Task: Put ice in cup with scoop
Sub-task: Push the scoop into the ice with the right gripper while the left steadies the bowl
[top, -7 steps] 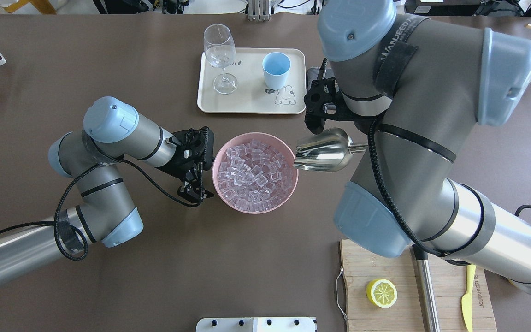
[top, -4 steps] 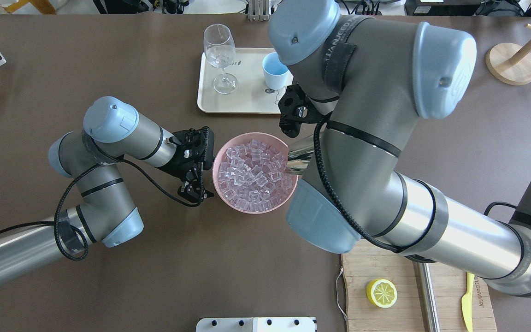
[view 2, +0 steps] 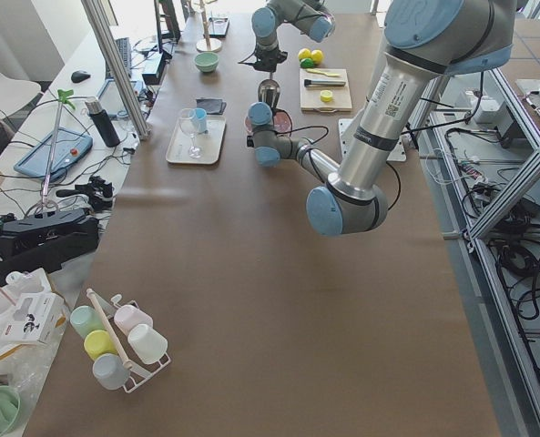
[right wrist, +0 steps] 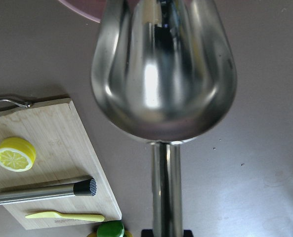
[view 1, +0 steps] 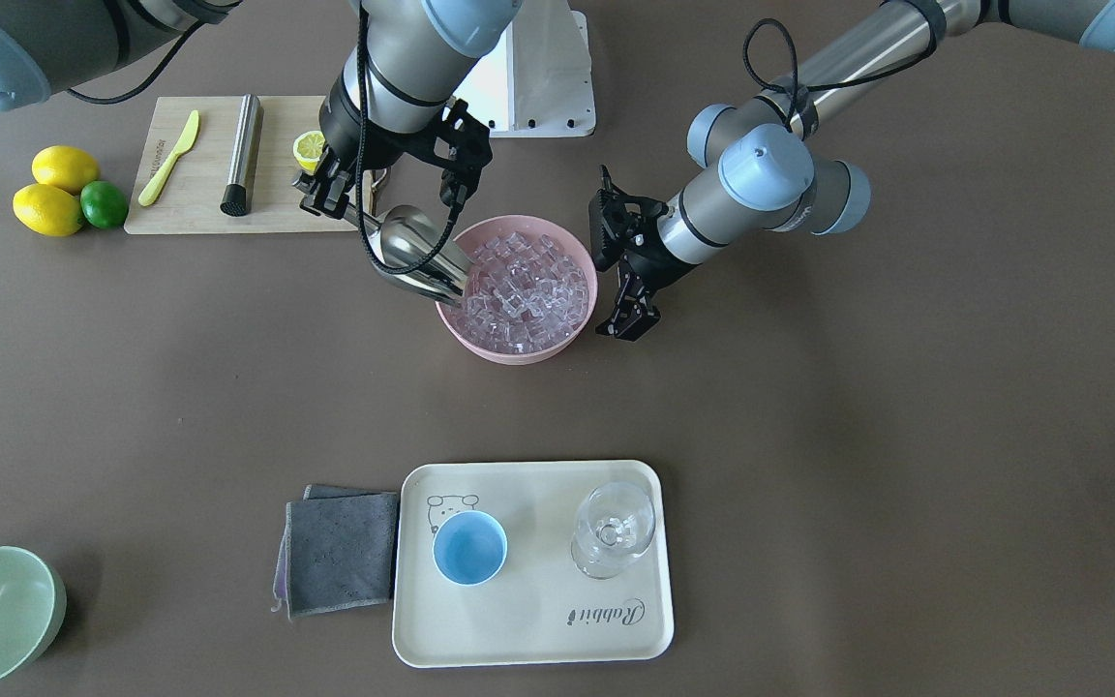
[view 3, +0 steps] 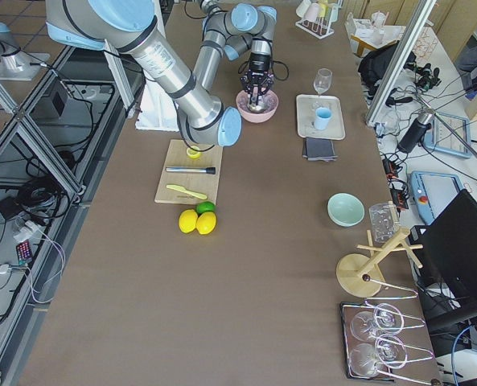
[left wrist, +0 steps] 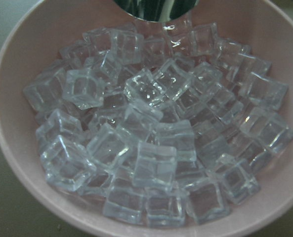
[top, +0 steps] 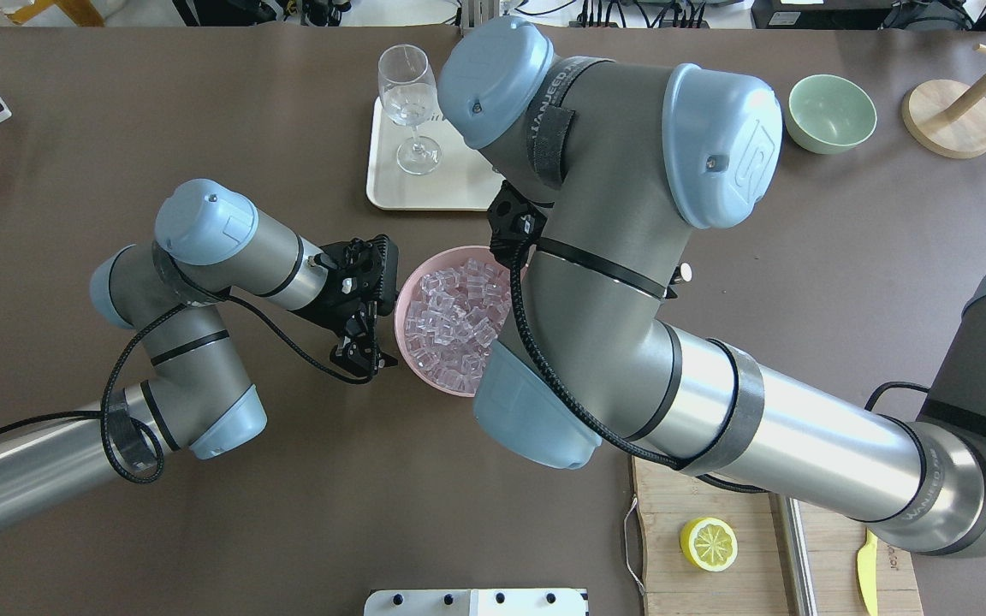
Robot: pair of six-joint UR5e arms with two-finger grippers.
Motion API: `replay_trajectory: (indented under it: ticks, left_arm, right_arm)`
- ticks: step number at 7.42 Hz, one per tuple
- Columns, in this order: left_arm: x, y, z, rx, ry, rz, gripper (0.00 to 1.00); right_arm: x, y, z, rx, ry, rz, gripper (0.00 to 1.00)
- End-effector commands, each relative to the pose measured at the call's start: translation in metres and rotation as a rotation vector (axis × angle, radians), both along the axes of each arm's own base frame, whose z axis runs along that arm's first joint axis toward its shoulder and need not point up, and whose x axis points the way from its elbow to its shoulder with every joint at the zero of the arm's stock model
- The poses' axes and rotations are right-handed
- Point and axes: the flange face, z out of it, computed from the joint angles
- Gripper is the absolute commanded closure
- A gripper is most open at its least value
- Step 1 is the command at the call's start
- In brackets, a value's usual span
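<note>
The right gripper (view 1: pixel 337 196) is clamped on the rod handle of the scoop (view 1: pixel 412 254) and holds it tilted tip-down. The trough's front lip is at the rim of the pink bowl (view 1: pixel 519 352), on the side facing the cutting board (view 1: pixel 199 211), and meets the edge of the ice (view 1: pixel 528 286). Whether the metal actually touches the cubes I cannot tell. The ice fills the bowl as a heap of clear cubes. In the left wrist view the scoop's shiny lip shows at the top edge, just over the pile.

The left gripper (view 1: pixel 630 324) hangs just beside the bowl's opposite side, close to the tabletop (view 1: pixel 809 436), with its 2 fingers spread and empty.

The cup (view 1: pixel 469 547) stands upright on the cream tray (view 1: pixel 538 634), its blue inside facing up, with the wine glass (view 1: pixel 613 530) beside it on the same tray. The tray lies well apart from the bowl, across the tabletop from the robot. A grey cloth (view 1: pixel 340 554) lies against the tray's edge on the cup's side.

On the cutting board are a lemon half (view 1: pixel 309 148), a steel cylinder with a black end (view 1: pixel 242 155) and a yellow knife (view 1: pixel 168 158).
</note>
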Motion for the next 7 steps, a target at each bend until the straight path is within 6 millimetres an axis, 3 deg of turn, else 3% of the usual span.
replay_trajectory:
  ticks: [1, 4, 7]
  left_arm:
    - [0.000, 0.000, 0.000, -0.016, -0.001, -0.005, 0.01]
    - [0.000, 0.000, 0.000, -0.018, -0.001, -0.006, 0.01]
    - [0.000, 0.000, 0.000, -0.016, 0.001, -0.006, 0.01]
  right_arm:
    - [-0.028, -0.002, 0.003, -0.014, 0.033, 0.001, 1.00]
    - [-0.061, -0.006, -0.008, -0.011, 0.040, 0.014, 1.00]
    - [-0.081, 0.001, -0.006, 0.011, 0.031, 0.022, 1.00]
